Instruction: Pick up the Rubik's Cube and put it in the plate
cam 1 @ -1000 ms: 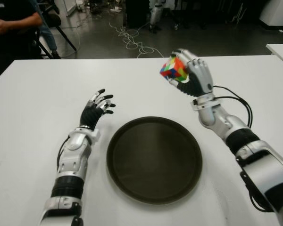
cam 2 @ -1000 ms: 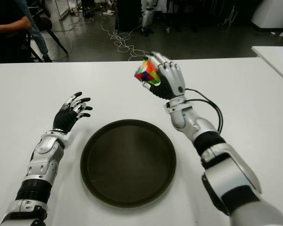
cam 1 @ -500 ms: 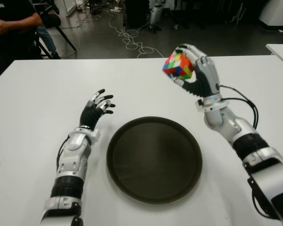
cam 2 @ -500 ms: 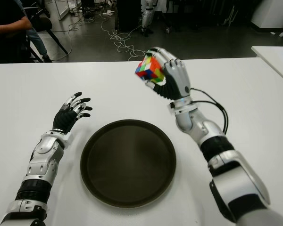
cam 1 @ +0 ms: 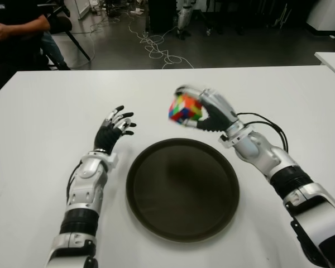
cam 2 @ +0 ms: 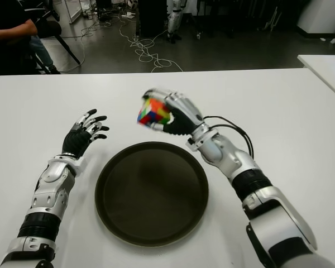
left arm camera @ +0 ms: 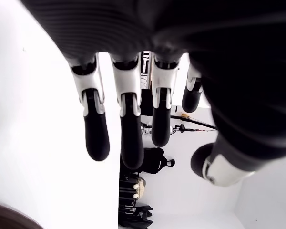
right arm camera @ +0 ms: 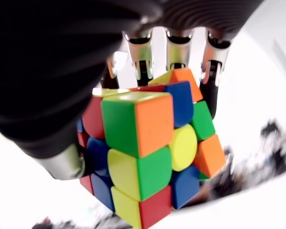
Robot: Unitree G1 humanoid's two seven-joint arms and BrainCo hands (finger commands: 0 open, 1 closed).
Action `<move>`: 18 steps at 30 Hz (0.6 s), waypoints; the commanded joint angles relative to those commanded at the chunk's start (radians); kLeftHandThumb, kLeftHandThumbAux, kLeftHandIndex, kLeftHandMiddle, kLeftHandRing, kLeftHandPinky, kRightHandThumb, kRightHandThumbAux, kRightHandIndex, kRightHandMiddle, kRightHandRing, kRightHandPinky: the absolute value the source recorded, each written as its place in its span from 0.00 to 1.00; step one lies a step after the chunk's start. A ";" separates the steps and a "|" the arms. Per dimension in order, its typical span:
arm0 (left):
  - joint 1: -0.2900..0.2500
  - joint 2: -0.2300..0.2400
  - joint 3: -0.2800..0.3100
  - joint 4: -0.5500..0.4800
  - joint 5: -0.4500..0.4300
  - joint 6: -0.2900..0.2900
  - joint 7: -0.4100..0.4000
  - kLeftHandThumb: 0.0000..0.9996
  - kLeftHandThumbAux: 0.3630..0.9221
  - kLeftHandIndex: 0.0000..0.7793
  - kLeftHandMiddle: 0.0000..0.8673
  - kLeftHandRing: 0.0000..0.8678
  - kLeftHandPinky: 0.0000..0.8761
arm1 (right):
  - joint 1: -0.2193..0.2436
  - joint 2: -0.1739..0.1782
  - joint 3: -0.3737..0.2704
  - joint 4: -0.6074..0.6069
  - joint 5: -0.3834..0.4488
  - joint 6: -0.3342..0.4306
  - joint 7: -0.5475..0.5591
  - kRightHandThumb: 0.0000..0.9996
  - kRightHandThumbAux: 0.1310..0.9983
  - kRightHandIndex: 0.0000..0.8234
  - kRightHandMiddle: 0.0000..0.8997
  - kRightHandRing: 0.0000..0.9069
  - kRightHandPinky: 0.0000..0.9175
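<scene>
The left hand (cam 1: pixel 113 129) is showing left of the plate (cam 1: pixel 156 218) with its fingers (left arm camera: pixel 96 136) spread and holding nothing, probably keeping clear of the drop zone. The right hand (cam 1: pixel 209 111) is gripping the cube (cam 1: pixel 184 109) with curled fingers (right arm camera: pixel 142 67), holding it in the air just above the plate's far rim. Compared with 0.5 s ago, the right hand is carrying the cube lower and further left, toward the plate.
</scene>
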 joint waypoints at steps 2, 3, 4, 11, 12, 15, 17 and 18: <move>0.001 -0.001 0.000 -0.001 0.000 0.000 0.002 0.65 0.51 0.13 0.28 0.42 0.49 | 0.002 -0.004 0.003 -0.008 0.048 0.001 0.084 0.83 0.65 0.46 0.55 0.62 0.64; 0.001 -0.002 0.000 -0.001 0.000 0.000 0.003 0.66 0.51 0.13 0.28 0.43 0.50 | 0.003 -0.005 0.003 -0.012 0.071 0.003 0.123 0.83 0.65 0.46 0.56 0.62 0.64; 0.001 -0.002 0.000 -0.002 0.000 0.000 0.003 0.66 0.52 0.13 0.29 0.43 0.50 | 0.005 -0.005 0.001 -0.016 0.087 0.005 0.149 0.83 0.65 0.46 0.56 0.63 0.64; 0.001 -0.001 0.001 0.000 0.001 -0.003 0.001 0.67 0.53 0.13 0.29 0.42 0.49 | 0.005 -0.004 -0.010 -0.038 0.221 0.051 0.375 0.83 0.65 0.47 0.57 0.67 0.67; 0.001 -0.001 0.001 0.000 0.001 -0.004 0.001 0.67 0.53 0.13 0.29 0.42 0.49 | 0.005 -0.004 -0.013 -0.040 0.229 0.054 0.394 0.83 0.65 0.47 0.58 0.67 0.67; 0.002 0.000 0.001 0.000 0.003 -0.007 0.001 0.67 0.53 0.13 0.29 0.42 0.49 | 0.006 -0.004 -0.024 -0.052 0.255 0.065 0.449 0.83 0.65 0.47 0.59 0.68 0.68; 0.002 0.001 0.000 -0.001 0.003 -0.006 0.001 0.67 0.53 0.13 0.29 0.42 0.49 | 0.007 -0.004 -0.032 -0.057 0.274 0.068 0.488 0.83 0.64 0.48 0.59 0.69 0.68; 0.003 0.001 0.000 -0.002 0.003 -0.006 0.000 0.67 0.53 0.13 0.29 0.42 0.49 | 0.009 -0.004 -0.037 -0.060 0.282 0.071 0.505 0.83 0.64 0.48 0.59 0.69 0.68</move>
